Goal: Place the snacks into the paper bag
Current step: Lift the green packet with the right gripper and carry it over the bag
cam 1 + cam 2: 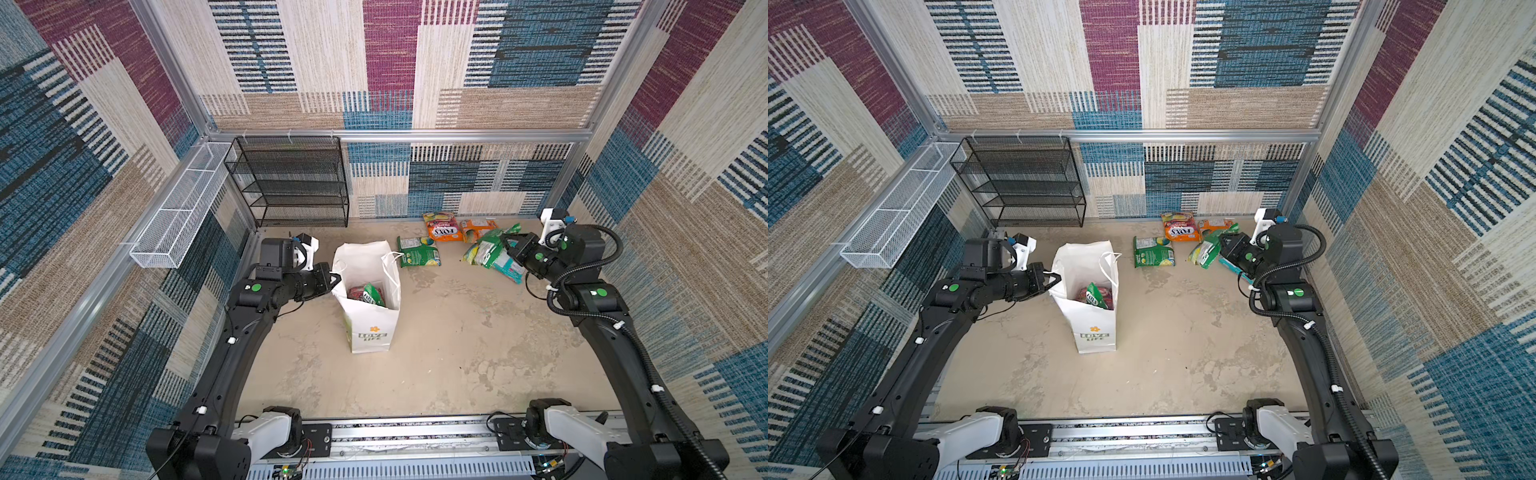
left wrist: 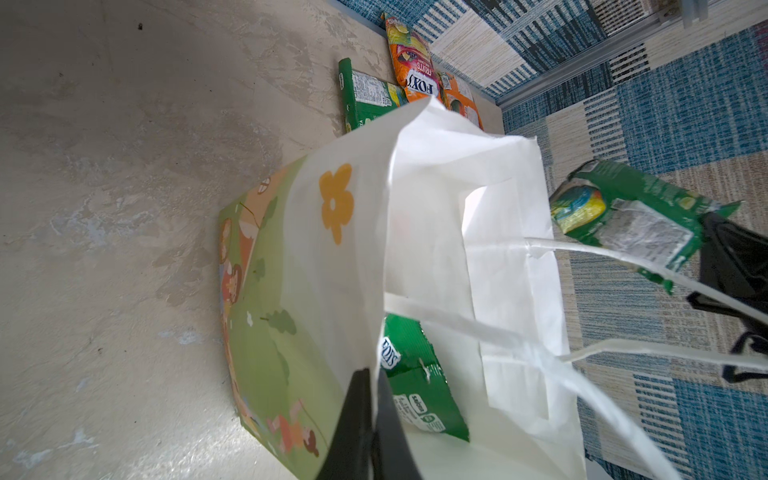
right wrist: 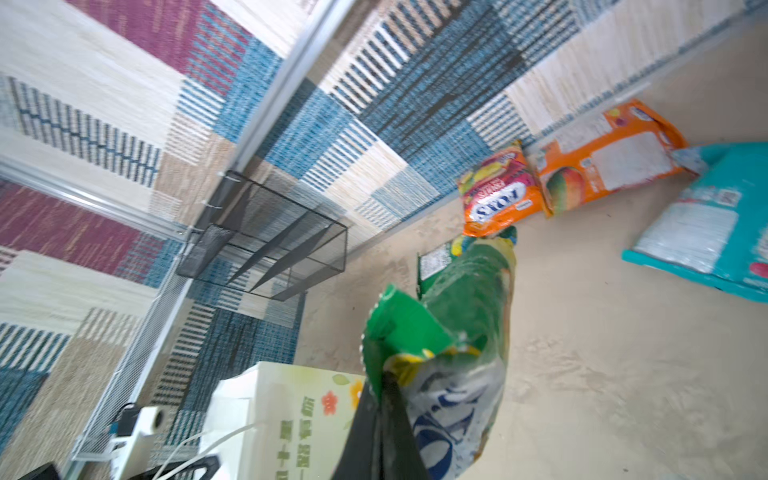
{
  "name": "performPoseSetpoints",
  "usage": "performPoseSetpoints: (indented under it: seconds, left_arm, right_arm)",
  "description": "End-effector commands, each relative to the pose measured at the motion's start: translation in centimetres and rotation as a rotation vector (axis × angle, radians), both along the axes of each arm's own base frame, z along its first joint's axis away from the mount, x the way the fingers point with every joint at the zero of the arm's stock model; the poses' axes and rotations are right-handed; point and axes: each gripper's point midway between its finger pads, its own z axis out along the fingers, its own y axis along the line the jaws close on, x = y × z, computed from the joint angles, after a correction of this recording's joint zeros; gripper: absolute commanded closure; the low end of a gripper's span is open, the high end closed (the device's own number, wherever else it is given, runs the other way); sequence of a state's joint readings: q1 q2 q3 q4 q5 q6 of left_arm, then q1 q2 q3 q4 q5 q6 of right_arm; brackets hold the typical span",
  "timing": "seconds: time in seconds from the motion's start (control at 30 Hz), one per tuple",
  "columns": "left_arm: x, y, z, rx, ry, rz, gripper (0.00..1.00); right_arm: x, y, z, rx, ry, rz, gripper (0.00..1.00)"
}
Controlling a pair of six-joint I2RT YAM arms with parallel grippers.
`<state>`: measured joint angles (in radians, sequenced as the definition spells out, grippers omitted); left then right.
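Note:
The white paper bag (image 1: 370, 328) (image 1: 1096, 332) stands upright and open at centre-left. My left gripper (image 1: 336, 277) (image 2: 372, 376) is shut on its near-left rim. Inside lie a green snack (image 1: 373, 294) (image 2: 415, 374) and a reddish one (image 1: 356, 293). My right gripper (image 1: 505, 243) (image 3: 384, 384) is shut on a green packet (image 1: 488, 249) (image 3: 465, 332), lifted off the floor at the back right. On the floor remain a green packet (image 1: 419, 251), an orange FOX'S packet (image 1: 442, 227), another orange packet (image 1: 478, 228) and a teal-white one (image 1: 509, 266).
A black mesh rack (image 1: 291, 183) stands against the back wall on the left. A white wire basket (image 1: 183, 208) hangs on the left wall. Patterned walls close in on three sides, and the bag's cord handles (image 2: 623, 257) hang loose over its mouth.

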<state>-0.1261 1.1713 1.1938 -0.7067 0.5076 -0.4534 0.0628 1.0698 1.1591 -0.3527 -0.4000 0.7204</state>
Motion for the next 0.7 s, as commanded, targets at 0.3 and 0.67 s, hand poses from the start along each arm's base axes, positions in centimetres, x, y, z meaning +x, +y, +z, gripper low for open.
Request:
performPoseSetpoints:
  seconds: [0.3,0.67]
  left_arm:
    - [0.6,-1.0,1.4,-0.058,-0.049,-0.037,1.0]
    - [0.7,-1.0,1.2,-0.055,-0.045,-0.039,1.0]
  right_arm:
    - [-3.6,9.9,11.6,0.071,-0.21,0.277,1.0]
    - [-6.0,22.9,15.0,-0.007,-0.286,0.543,1.0]
